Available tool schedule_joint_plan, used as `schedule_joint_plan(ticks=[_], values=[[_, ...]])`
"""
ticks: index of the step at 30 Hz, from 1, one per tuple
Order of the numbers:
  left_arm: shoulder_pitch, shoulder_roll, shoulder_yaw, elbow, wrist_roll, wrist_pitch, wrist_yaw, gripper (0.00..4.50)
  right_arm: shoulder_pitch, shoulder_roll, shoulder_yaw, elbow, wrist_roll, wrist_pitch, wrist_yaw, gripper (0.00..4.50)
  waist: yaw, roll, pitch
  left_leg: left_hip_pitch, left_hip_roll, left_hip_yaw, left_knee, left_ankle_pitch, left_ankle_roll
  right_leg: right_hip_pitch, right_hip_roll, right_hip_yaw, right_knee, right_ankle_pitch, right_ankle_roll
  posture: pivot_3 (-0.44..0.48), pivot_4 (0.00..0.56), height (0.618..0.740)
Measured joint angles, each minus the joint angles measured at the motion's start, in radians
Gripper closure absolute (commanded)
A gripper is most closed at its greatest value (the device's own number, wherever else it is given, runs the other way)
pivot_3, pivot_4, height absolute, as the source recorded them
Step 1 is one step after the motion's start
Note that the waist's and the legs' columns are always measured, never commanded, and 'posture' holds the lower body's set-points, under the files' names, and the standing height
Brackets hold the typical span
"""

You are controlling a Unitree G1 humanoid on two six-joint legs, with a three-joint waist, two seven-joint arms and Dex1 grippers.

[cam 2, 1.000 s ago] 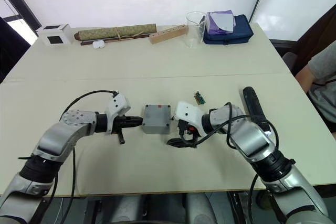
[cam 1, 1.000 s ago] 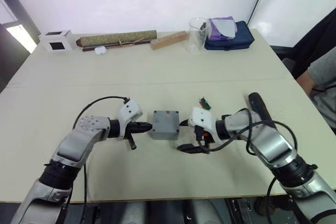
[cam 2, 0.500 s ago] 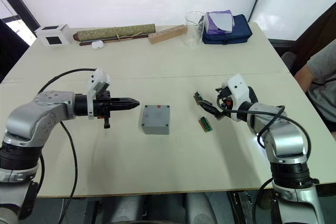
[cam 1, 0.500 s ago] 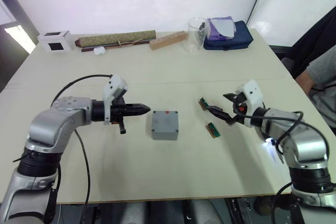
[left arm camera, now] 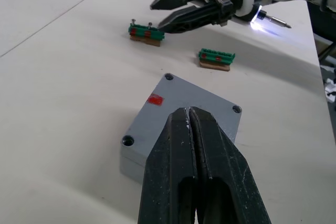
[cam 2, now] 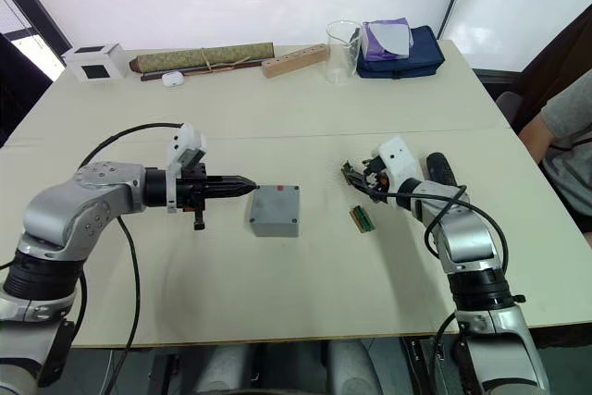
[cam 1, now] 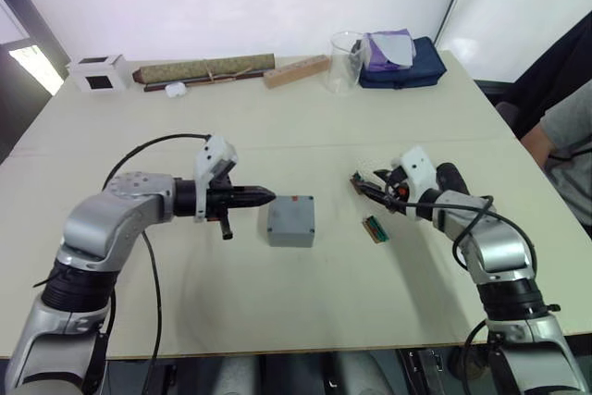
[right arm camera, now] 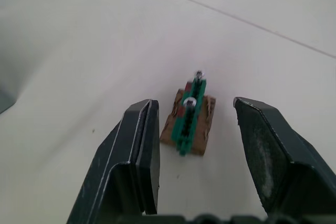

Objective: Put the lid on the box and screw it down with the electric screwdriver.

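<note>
With lid [left arm camera: 185, 106] on box [cam 1: 290, 227] (contents hidden), glass beaker [cam 1: 346, 61] empty.

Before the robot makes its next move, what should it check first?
1. Flat grey lid seated on the small grey square box: ok.
2. Screws in the lid's corner holes: cannot tell.
3. Left gripper shut, empty, just beside the box: ok.
4. Right gripper open, a finger on either side of the small green strip of screws: ok.
5. Long black electric screwdriver in a gripper: not ok; it lies on the table by the right arm, tip light on.
</note>
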Motion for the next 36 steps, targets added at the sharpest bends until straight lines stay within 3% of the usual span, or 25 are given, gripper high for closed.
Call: schedule_joint_plan(ticks=[6,9,13,29,32,36], values=[[0.001,-0.001,-0.006,0.0,0.001,-0.001,0.013,4.5,-0.008,0.012,0.015,0.039,-0.012,-0.023,0.0,2.07,0.0,0.0,0.0,0.0,0.0,0.0,0.0,0.0,0.0,0.0,0.0,0.0,0.0,0.0,0.0,0.0,0.15,0.74],[0.006,-0.001,-0.012,0.0,0.002,-0.006,0.018,4.5,-0.011,0.017,0.015,0.056,-0.013,-0.033,0.0,2.82,-0.001,0.0,0.0,0.0,0.0,0.0,0.0,0.0,0.0,0.0,0.0,0.0,0.0,0.0,0.0,0.0,0.15,0.74],[0.011,-0.002,-0.014,-0.008,0.002,-0.006,0.03,4.5,-0.014,0.022,0.015,0.073,-0.016,-0.04,-0.001,4.42,0.0,0.0,0.0,0.0,0.0,0.0,0.0,0.0,0.0,0.0,0.0,0.0,0.0,0.0,0.0,0.0,0.15,0.74],[0.011,-0.012,-0.015,-0.015,0.001,-0.006,0.036,4.5,-0.026,0.017,0.016,0.066,-0.03,-0.059,0.014,4.42,0.0,0.0,0.0,0.0,0.0,0.0,0.0,0.0,0.0,0.0,0.0,0.0,0.0,0.0,0.0,0.0,0.15,0.74],[0.011,-0.014,-0.016,-0.014,0.002,-0.006,0.036,4.5,-0.014,-0.012,0.016,0.044,-0.035,-0.066,0.029,3.6,0.0,0.0,0.0,0.0,0.0,0.0,0.0,0.0,0.0,0.0,0.0,0.0,0.0,0.0,0.0,0.0,0.15,0.74],[0.011,-0.015,-0.016,-0.014,0.003,-0.006,0.035,4.5,-0.007,-0.02,0.017,0.042,-0.039,-0.071,0.047,1.93,-0.001,0.0,0.0,0.0,0.0,0.0,0.0,0.0,0.0,0.0,0.0,0.0,0.0,0.0,0.0,0.0,0.15,0.74]])
